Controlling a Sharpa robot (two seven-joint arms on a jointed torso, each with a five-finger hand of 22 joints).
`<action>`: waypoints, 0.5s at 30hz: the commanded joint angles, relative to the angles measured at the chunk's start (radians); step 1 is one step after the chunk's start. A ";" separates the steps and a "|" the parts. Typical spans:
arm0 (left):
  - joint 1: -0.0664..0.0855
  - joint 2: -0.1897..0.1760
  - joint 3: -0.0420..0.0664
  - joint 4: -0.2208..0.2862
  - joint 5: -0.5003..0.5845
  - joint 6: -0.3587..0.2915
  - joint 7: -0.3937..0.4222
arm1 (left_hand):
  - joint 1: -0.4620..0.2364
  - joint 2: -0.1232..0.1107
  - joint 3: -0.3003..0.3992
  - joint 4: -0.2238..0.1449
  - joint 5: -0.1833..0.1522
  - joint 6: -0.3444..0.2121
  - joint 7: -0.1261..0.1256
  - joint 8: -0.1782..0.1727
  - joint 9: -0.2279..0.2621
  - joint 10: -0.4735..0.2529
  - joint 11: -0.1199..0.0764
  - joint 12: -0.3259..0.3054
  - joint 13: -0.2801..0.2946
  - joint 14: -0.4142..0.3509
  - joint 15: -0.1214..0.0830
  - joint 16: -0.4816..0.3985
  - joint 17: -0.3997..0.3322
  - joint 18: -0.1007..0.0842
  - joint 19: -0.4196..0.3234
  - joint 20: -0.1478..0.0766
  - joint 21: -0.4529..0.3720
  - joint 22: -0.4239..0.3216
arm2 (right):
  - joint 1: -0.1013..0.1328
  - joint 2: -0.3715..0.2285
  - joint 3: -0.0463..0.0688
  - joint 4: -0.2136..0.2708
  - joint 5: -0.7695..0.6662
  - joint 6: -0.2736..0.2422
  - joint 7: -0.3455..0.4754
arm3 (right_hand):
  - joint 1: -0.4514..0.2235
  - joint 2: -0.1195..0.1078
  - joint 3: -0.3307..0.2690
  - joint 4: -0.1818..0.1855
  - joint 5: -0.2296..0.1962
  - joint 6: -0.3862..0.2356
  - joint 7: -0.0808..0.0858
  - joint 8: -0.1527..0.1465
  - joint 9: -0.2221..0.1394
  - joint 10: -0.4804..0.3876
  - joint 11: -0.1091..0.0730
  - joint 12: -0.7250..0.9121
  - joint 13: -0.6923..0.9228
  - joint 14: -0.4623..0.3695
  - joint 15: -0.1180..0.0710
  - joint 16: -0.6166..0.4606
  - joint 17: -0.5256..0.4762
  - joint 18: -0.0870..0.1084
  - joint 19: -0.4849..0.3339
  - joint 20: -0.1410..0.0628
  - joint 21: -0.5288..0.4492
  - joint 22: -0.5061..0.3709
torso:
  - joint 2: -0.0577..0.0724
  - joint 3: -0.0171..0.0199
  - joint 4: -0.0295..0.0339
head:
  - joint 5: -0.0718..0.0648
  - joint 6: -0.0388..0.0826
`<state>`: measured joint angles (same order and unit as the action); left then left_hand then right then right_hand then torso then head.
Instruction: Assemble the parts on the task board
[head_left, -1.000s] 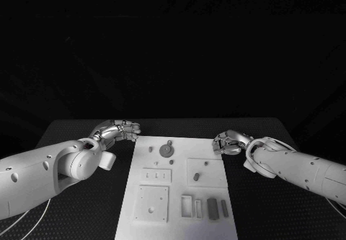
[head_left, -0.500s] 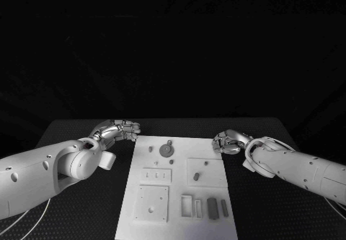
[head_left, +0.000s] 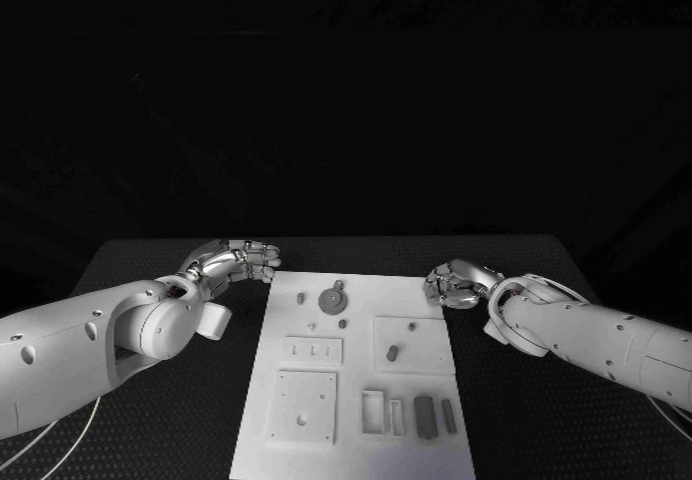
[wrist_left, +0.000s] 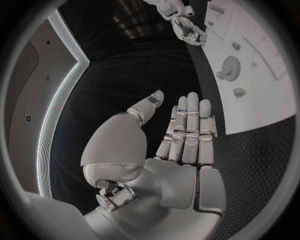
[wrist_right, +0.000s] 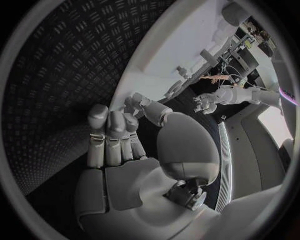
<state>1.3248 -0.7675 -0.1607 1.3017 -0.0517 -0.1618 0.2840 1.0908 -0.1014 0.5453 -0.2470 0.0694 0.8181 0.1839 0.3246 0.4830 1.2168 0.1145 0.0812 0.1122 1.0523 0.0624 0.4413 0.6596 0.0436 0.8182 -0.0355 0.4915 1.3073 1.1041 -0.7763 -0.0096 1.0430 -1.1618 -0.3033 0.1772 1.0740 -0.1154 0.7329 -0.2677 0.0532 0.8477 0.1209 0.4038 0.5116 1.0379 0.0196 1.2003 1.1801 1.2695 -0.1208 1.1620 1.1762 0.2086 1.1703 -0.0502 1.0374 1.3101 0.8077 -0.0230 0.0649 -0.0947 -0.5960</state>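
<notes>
Both hands hold nothing: left hand (head_left: 242, 259) hovers off the task board's (head_left: 361, 390) far left corner, fingers straight and together; right hand (head_left: 454, 284) rests at its right edge, fingers loosely extended.

The room is very dim and the background behind the table (head_left: 159, 270) is fully black. Light falls from above, so the task board (head_left: 361, 400) is the brightest surface, without hard shadows. The silver fingers (wrist_left: 187, 125) carry soft glare. In the wrist views straight edges bend strongly toward the circle's rim.
</notes>
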 joint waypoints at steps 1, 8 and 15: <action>0.001 0.001 0.001 0.001 -0.002 0.016 0.007 | -0.007 0.000 0.000 -0.005 -0.006 0.002 -0.003 -0.002 0.001 0.010 0.000 -0.002 0.002 0.002 0.003 -0.007 0.001 0.017 -0.005 0.001 0.007 0.014 | -0.003 0.000 -0.001 0.000 -0.019 -0.001 -0.016 | -0.003 0.009 0.006 -0.002 -0.005 0.206 -0.040 0.011 0.009 -0.044 -0.045 0.005 0.002 0.001 -0.009 0.003 0.001 0.053 0.008 0.002 0.005 0.011 | 0.000 0.0000 -0.0002 | 0.000 -0.001; 0.001 0.002 0.001 0.000 -0.006 0.019 0.007 | -0.007 0.000 0.000 -0.005 -0.006 0.002 -0.003 -0.002 0.002 0.010 0.000 -0.002 0.002 0.003 0.002 -0.007 0.001 0.017 -0.005 0.001 0.007 0.014 | -0.004 -0.002 -0.001 0.004 -0.025 -0.030 -0.029 | -0.008 0.012 0.010 -0.007 -0.005 0.205 -0.042 0.020 0.023 -0.043 -0.047 0.006 0.003 0.001 -0.011 0.003 0.001 0.053 0.008 0.001 0.004 0.010 | 0.000 0.0007 -0.0004 | 0.000 -0.002; 0.001 0.003 0.001 -0.002 -0.021 0.030 0.005 | -0.012 0.007 0.001 -0.002 -0.006 0.020 -0.014 0.007 0.008 0.033 -0.010 0.008 0.008 0.004 0.003 -0.011 0.006 0.016 -0.006 0.001 0.008 0.013 | -0.004 -0.005 -0.001 0.008 -0.033 -0.042 -0.039 | -0.028 0.033 0.002 -0.020 -0.005 0.198 -0.044 0.033 0.050 -0.046 -0.050 0.008 0.006 0.001 -0.013 0.003 0.002 0.053 0.009 -0.001 0.005 0.011 | 0.000 0.0007 0.0005 | 0.000 -0.002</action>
<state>1.3248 -0.7667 -0.1607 1.2985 -0.0577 -0.1569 0.2832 1.0840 -0.0946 0.5453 -0.2470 0.0694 0.8328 0.1692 0.3285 0.4901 1.2443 0.1052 0.0852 0.1193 1.0523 0.0624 0.4334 0.6646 0.0423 0.8182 -0.0355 0.4955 1.3081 1.1019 -0.7809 -0.0103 1.0493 -1.1752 -0.3346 0.1531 1.0458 -0.0873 0.7337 -0.2835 0.0533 0.8510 0.1176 0.4325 0.5586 1.0384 0.0192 1.2053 1.1856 1.2708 -0.1269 1.1620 1.1771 0.2086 1.1719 -0.0485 1.0373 1.3101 0.8075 -0.0224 0.0646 -0.0946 -0.5980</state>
